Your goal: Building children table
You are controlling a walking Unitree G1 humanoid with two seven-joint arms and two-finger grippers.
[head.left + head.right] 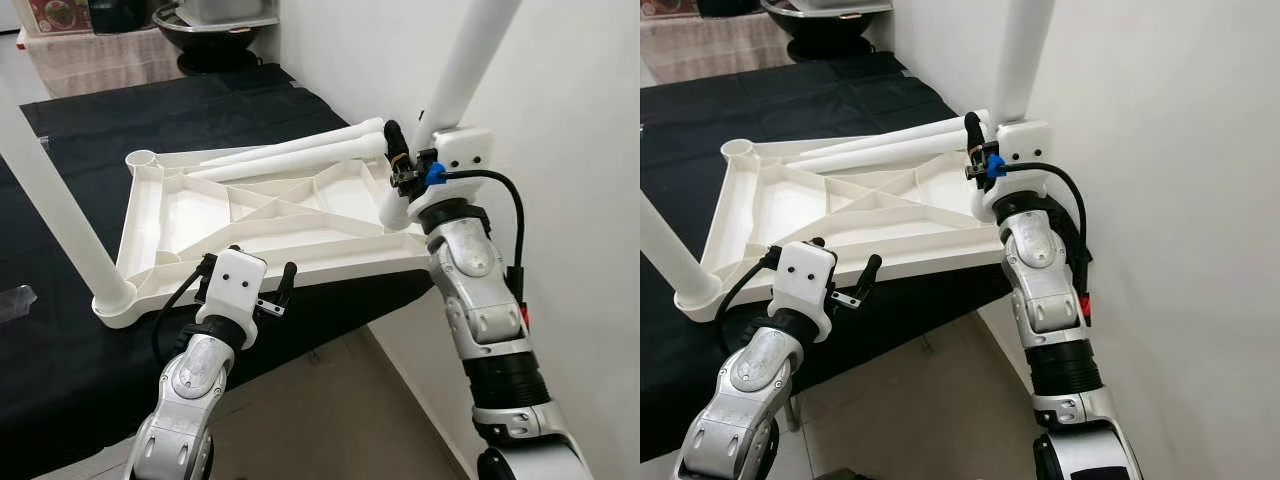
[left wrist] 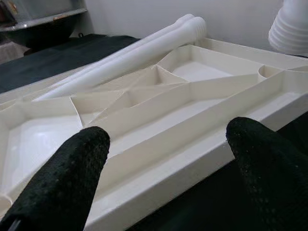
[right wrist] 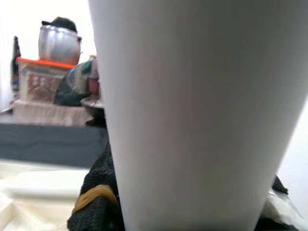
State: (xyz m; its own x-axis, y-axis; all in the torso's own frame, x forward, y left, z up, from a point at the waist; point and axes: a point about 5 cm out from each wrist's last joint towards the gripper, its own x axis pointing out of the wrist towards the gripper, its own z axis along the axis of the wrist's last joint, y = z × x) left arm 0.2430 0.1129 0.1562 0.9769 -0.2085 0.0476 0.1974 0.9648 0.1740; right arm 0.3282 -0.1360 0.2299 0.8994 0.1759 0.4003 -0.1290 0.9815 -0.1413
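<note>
Upturned tabletop [image 1: 262, 215] on black cloth [image 1: 60, 330]; two loose legs [image 1: 300, 155] across its far side

Home room w/ black-covered bed [image 1: 80, 340], steel pot [image 3: 58, 42], tiled floor [image 1: 330, 400].

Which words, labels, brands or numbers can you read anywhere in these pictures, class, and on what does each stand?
None can be read.
The patterned box under the metal pot bears print, too blurred to read.
The upturned white tabletop, its table legs and both grippers carry no lettering.
</note>
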